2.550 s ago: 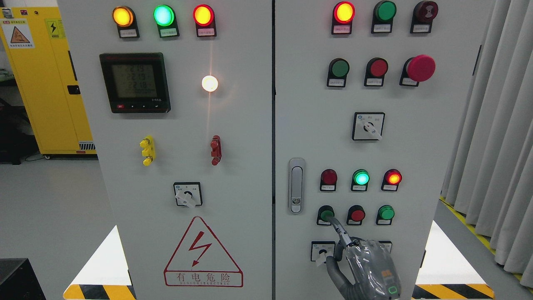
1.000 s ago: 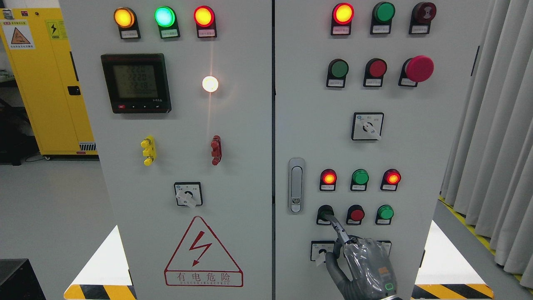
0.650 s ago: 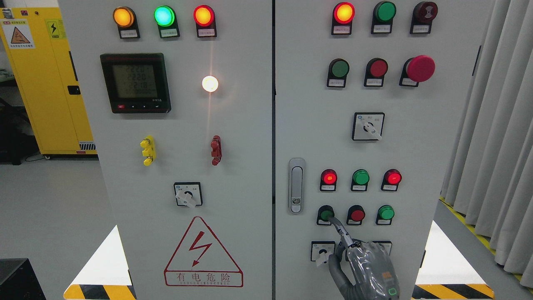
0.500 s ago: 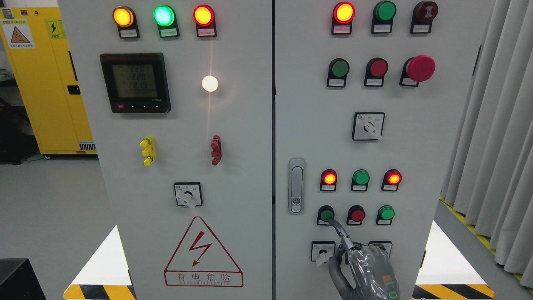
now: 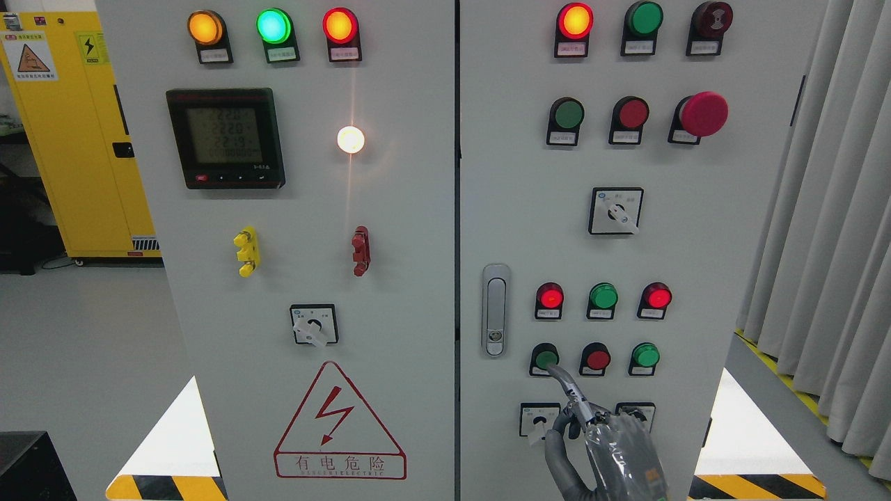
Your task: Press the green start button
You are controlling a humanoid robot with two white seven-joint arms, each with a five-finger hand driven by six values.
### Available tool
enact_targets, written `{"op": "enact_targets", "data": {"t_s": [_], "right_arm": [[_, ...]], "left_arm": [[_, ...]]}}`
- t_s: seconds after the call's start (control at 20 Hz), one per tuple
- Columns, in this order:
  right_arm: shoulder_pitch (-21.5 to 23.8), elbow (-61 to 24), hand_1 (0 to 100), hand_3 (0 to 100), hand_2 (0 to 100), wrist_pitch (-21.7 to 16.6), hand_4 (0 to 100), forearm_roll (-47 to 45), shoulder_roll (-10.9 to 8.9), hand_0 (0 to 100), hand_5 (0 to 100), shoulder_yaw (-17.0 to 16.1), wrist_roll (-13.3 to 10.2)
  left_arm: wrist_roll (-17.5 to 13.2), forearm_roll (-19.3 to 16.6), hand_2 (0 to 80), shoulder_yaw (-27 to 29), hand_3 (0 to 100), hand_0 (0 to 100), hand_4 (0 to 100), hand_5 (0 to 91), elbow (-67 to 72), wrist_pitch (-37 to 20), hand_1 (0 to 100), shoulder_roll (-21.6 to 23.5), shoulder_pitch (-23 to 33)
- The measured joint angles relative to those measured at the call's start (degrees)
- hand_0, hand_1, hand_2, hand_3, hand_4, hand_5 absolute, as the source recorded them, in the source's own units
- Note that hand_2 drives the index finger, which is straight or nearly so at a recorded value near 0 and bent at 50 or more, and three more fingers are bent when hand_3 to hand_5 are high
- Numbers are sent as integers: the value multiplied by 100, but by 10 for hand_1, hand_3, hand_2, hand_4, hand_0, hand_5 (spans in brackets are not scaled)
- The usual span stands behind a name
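Observation:
The green start button (image 5: 545, 358) sits at the left of the lower button row on the right cabinet door (image 5: 529, 209). My right hand (image 5: 616, 449), in a grey glove, rises from the bottom edge below it. Its index finger (image 5: 567, 386) points up and left, with the tip at the button's lower right edge. The other fingers are curled and hold nothing. Above the button, the red lamp (image 5: 550, 297) glows and the green lamp (image 5: 603, 296) is dark. The left arm does not show.
A red button (image 5: 596, 359) and another green button (image 5: 646, 355) stand right of the start button. A rotary switch (image 5: 538, 419) is just left of my hand, and the door latch (image 5: 495, 309) is further left. Grey curtains (image 5: 821, 243) hang at the right.
Since 2.5 s ago the green lamp above the button went dark and the red lamp to its left lit. The fingertip pushed onto the button, then eased back to its lower edge.

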Motion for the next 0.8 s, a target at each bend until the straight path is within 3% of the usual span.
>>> {"op": "enact_targets", "data": {"t_s": [0.1,0.3,0.5,0.8], "right_arm": [[131,-113,823,155,0,127,187,-700,-1,746,146,108,112],[422,-398,734,51,0,523,94,-2199,-11,759,75,295,258],[631,-643,704,34,0,648,68,-3171,-22,710,49,453,389],[760,-865,698,33,0,679,64,-3806,-114,672,40,614,440]], "left_arm": [[0,0,0,0,0,120,0,0,0,0,556,0,0],[0,0,0,0,0,120,0,0,0,0,556,0,0],[0,0,0,0,0,120,0,0,0,0,556,0,0],[0,0,0,0,0,120,0,0,1,0,556,0,0]]}}
